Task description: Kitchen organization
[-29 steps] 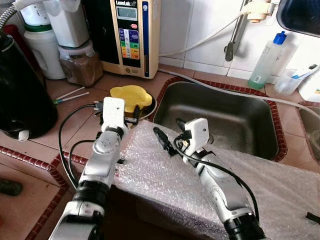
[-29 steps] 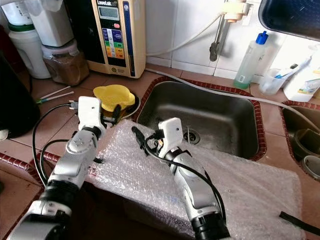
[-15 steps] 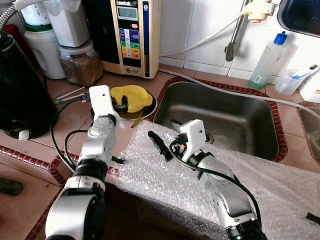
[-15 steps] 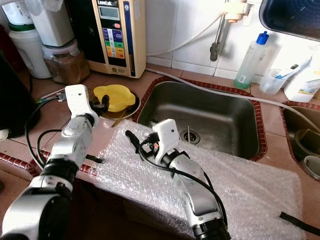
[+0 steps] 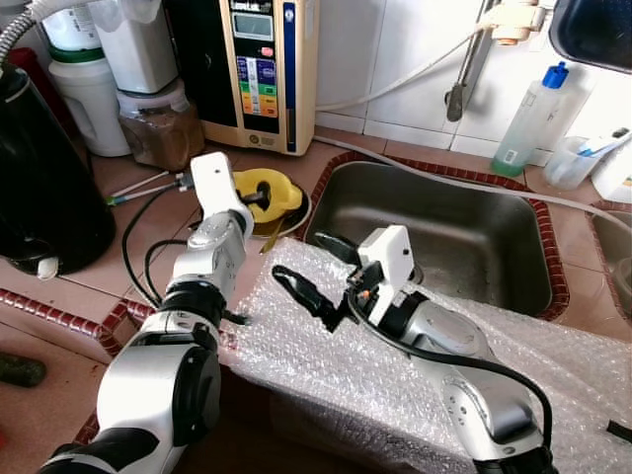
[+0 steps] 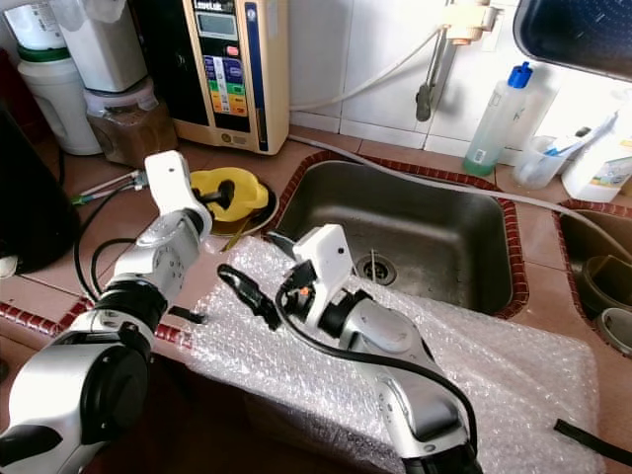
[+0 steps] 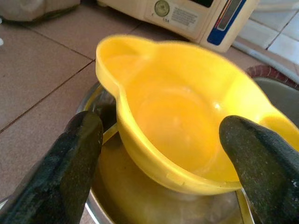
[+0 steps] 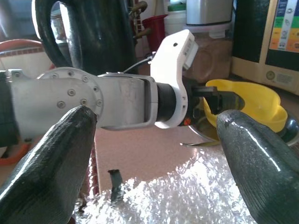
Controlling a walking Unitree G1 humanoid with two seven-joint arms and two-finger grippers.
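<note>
Your left gripper (image 7: 159, 154) now reaches yellow bowl (image 5: 263, 193), fingers spread either side of its rim, not pinching. Bowl: glossy yellow plastic, lug handles, tilted in steel dish (image 5: 296, 212) beside sink (image 5: 434, 232). Right gripper (image 5: 314, 272) swung leftward over bubble wrap (image 5: 346, 365), fingers apart, empty.

1. There was one yellow plastic bowl (image 5: 265, 191), resting in one shallow steel dish (image 5: 292, 213).
2. Two sink basins were counted.
3. One sheet of clear bubble wrap (image 5: 326, 355) lay there.
4. One clear spray bottle with a blue cap (image 5: 529, 122) stood by.
5. One beige water ioniser (image 5: 265, 69) stood behind.
6. Two silver arms showed, each with one black-fingered gripper: left gripper (image 5: 251, 199), right gripper (image 5: 314, 272).
</note>
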